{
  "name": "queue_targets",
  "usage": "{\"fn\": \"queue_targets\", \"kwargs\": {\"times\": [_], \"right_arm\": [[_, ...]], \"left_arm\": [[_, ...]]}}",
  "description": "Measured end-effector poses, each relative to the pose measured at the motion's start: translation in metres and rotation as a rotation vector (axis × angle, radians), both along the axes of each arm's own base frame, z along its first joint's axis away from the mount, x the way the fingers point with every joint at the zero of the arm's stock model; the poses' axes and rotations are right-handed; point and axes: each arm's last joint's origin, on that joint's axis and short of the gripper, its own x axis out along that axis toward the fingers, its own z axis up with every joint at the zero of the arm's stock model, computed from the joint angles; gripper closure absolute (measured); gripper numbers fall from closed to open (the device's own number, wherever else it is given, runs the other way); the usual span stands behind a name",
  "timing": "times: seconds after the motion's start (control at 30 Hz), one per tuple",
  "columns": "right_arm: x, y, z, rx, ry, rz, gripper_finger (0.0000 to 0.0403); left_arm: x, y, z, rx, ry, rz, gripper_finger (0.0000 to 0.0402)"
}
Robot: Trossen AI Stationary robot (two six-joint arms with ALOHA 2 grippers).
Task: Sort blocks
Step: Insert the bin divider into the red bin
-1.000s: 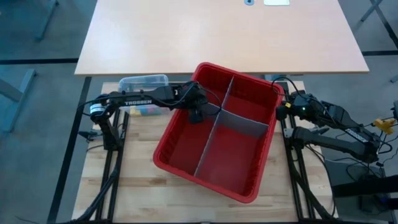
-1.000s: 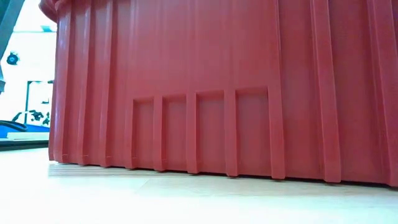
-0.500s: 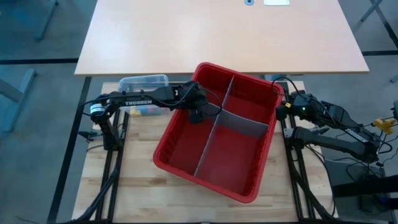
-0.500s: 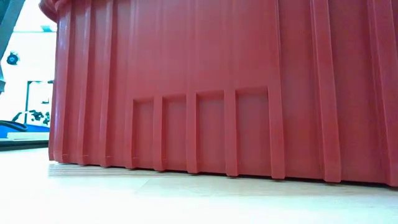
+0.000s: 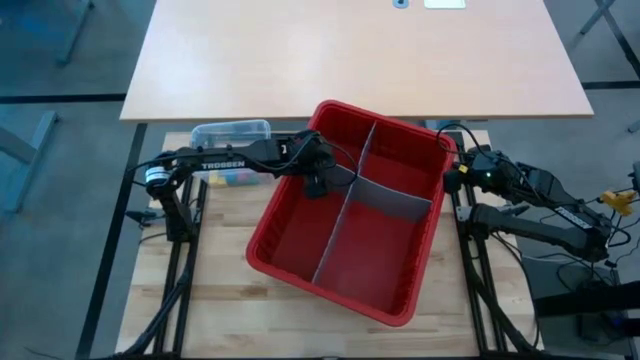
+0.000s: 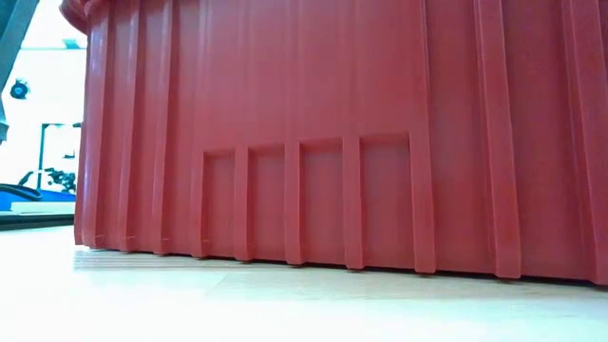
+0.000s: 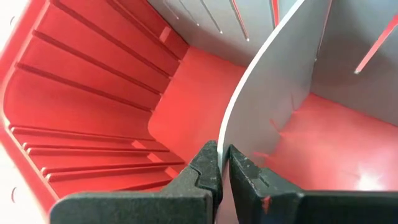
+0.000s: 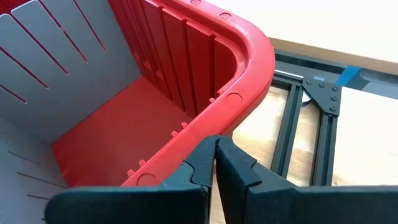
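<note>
A red bin (image 5: 350, 225) stands askew on the wooden table, split by grey divider panels (image 5: 345, 205). My left gripper (image 5: 316, 184) reaches into the bin's left half and is shut on a grey divider (image 7: 261, 93), which curves away from the fingers. My right gripper (image 5: 455, 178) is shut at the bin's right rim (image 8: 249, 81). A few coloured blocks (image 5: 234, 178) show beside the left arm, by a clear tub (image 5: 232, 131). In the low view the bin's wall (image 6: 332, 142) fills the picture and rests on the table. My left gripper pinches the grey divider's thin end edge (image 7: 224, 144) between its two fingers. The fingers slant down from the table's left side, in line with the panel. The panel stands upright inside the bin and bows to one side beyond the fingers. My right gripper has its shut fingertips (image 8: 211, 152) in front of the lip under the bin's rim (image 8: 205, 121). I cannot tell whether they touch or pinch it.
A large pale tabletop (image 5: 350, 55) lies beyond the work table. Black frame rails (image 8: 308, 124) run along the table's right side next to the bin. Bare wood (image 5: 220, 290) shows to the near left of the bin.
</note>
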Motion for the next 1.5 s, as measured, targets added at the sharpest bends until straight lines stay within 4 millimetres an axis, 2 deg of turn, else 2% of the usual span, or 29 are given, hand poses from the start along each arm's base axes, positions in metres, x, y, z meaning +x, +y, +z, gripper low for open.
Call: {"fn": "queue_targets", "kwargs": {"times": [1.03,1.2,1.3,1.5], "right_arm": [[0.000,0.000,0.000,-0.001,-0.001,0.000,0.0403],[0.000,0.000,0.000,-0.001,-0.002,0.000,0.0403],[0.000,0.000,0.000,-0.002,-0.001,0.000,0.0403],[0.001,0.000,0.000,0.001,-0.007,0.010,0.0403]], "left_arm": [[0.000,0.004,0.001,0.035,0.016,-0.032,0.0401],[-0.002,0.003,0.000,-0.019,0.017,-0.066,0.0401],[-0.002,0.003,0.000,-0.054,0.014,-0.078,0.0391],[-0.011,-0.002,0.007,-0.124,0.003,-0.079,0.0345]]}}
